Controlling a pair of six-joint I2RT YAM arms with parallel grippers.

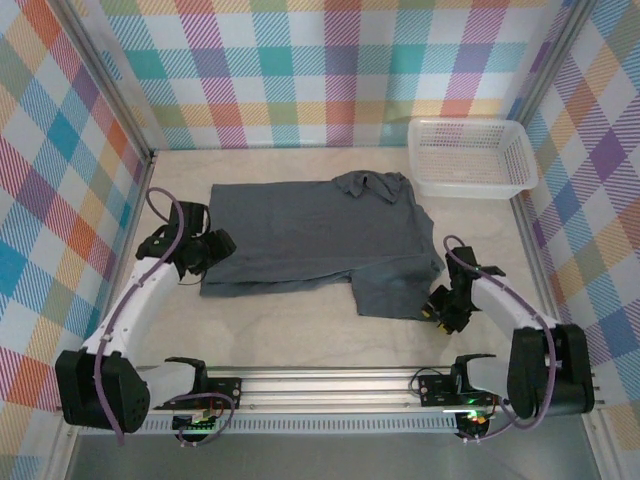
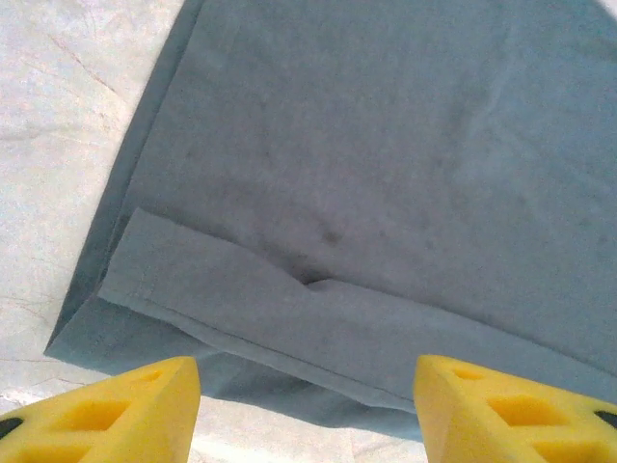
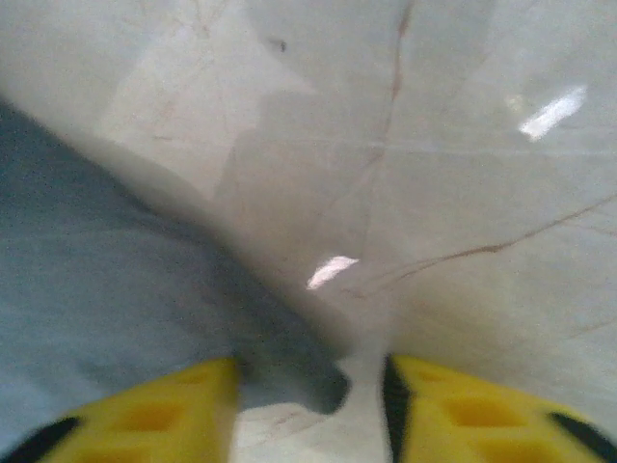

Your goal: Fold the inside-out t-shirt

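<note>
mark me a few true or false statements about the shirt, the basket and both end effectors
1. The shirt lies on the table, outside the basket. True.
2. The basket sits at the near left corner. False: it sits at the far right corner.
3. The left end effector is shut on the shirt. False: its fingers stand apart, by the shirt's near left edge.
4. The right end effector is open at the shirt's near right corner. True.
</note>
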